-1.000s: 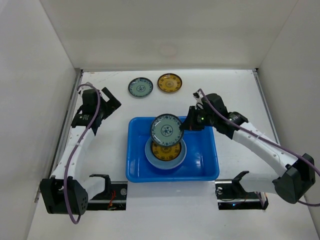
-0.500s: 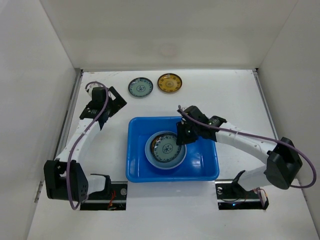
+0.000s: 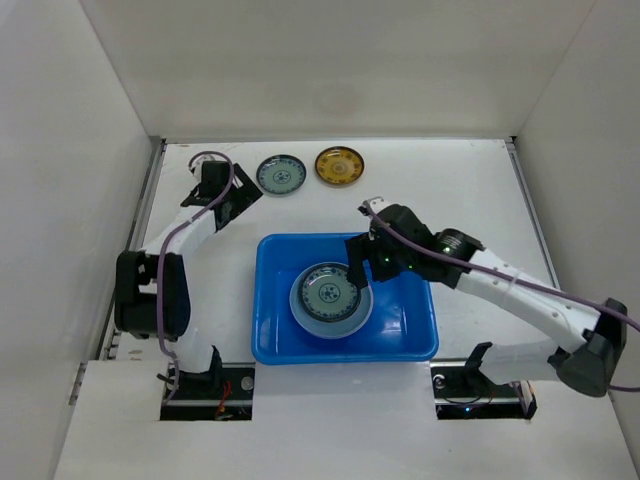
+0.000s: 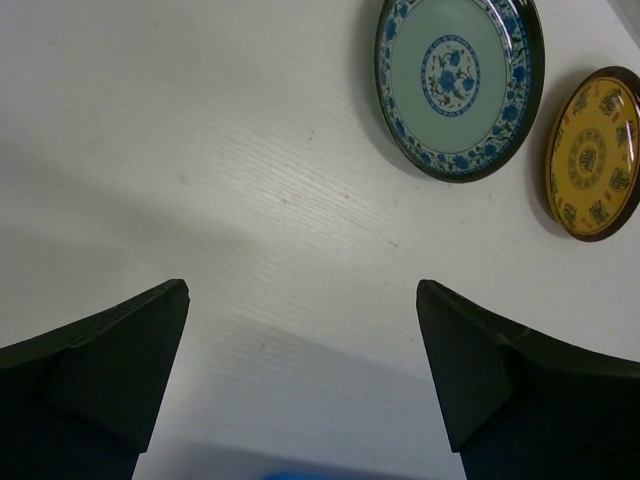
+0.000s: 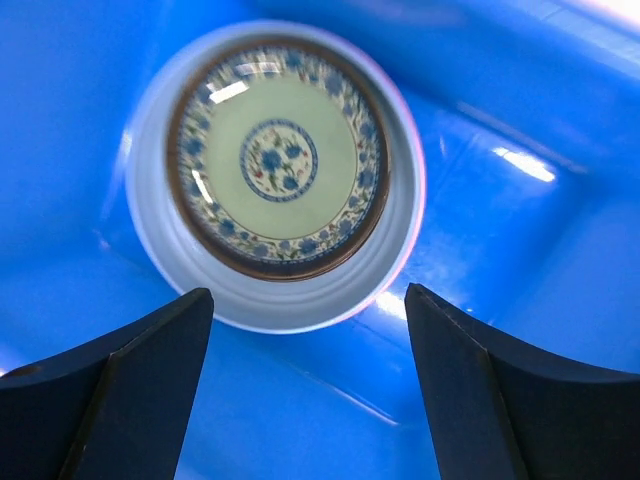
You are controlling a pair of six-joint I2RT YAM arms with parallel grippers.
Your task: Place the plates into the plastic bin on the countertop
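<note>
The blue plastic bin [image 3: 403, 328] sat at the middle of the bench [image 3: 470, 185], close to its near edge between the two arm bases. Inside, toward the bin's left half, plates were nested by size so they would sit stable. A stacked teal-and-white plate [image 3: 330, 293] lay face up on a larger light-blue plate [image 3: 301, 313]. In the right wrist view a pink sliver [image 5: 420, 205] at the stack's edge suggested another plate beneath. The right tool [image 3: 357, 274] hovered just above the stack's right rim with its jaws spread and nothing between them, so that plate looked released. Two plates were left on the bench near the far edge, left of its middle: a loose teal-and-white plate [image 3: 281, 174] and, just beside it to the right but apart, an amber-yellow plate [image 3: 340, 165]. The left tool [image 3: 236, 199] pointed at them from the left edge side, jaws wide and empty, the nearer patterned plate ahead of it. That was probably its next pick, and a thin rim lying flat would call for a low, angled approach.
</note>
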